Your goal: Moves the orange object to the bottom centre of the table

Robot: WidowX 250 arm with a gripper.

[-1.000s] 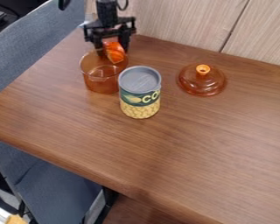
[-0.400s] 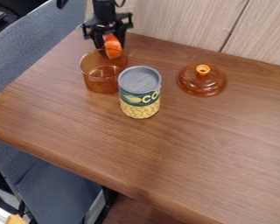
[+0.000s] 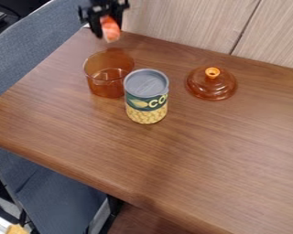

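– In the camera view, my pincer [image 3: 109,28] and the orange object [image 3: 111,32] have risen away from the amber pot [image 3: 105,90] toward the top edge.
– Got a grip on it?
– Clamped between my fingers, which hang downward, upper left.
– How does it point?
– Long axis near upright, pale end down.
– Any label?
– Green, with lettering, on the upright can [image 3: 146,83] beside the pot.

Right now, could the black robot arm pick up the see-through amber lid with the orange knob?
Probably not: its black pincer already holds a small orange-and-white object. Otherwise the way seems free, since nothing covers the lid or its knob.
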